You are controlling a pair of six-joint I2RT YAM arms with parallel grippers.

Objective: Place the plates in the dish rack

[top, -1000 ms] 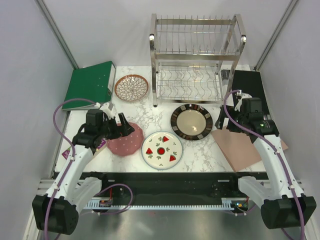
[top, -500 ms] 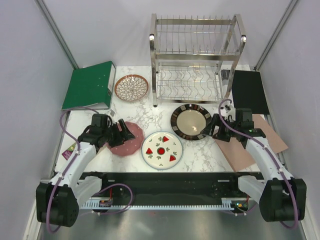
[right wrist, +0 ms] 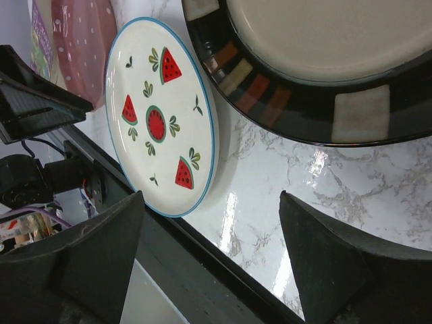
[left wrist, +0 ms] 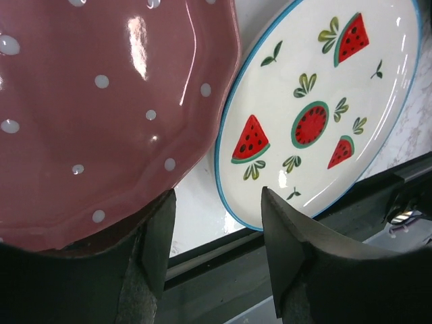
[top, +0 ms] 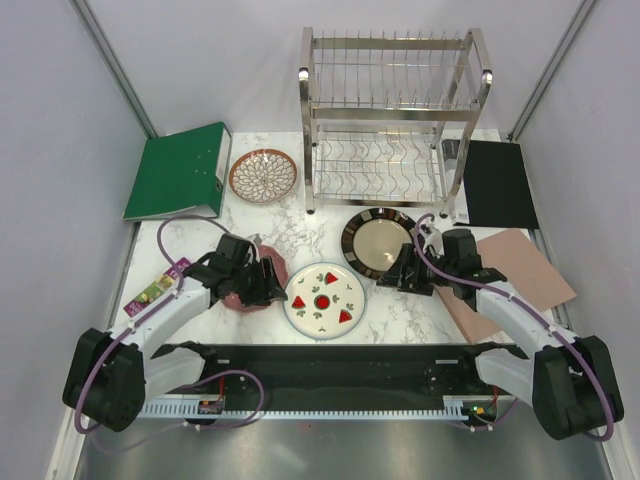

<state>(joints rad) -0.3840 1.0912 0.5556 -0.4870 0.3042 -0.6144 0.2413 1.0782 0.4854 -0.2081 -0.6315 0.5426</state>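
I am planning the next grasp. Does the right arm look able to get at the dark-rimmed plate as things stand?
Probably yes. The right gripper is open close to the dark-rimmed plate; only bare marble table lies between its fingers and the rim. The watermelon plate lies to one side, apart.

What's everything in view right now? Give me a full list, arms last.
dish rack: one, shiny steel, far side, empty
petal plate: one, brown-and-white, left of rack
dark-rimmed plate: one, beige centre, in front of rack
watermelon plate: one, white, near centre
dotted plate: one, pink, left of watermelon plate
binder: one, green, far left
mat: one, black, far right
board: one, pinkish tan, right
leaflet: one, purple-green, left edge
table: one, white marble
left fingers: two, black, open at dotted plate
right fingers: two, black, open beside dark-rimmed plate
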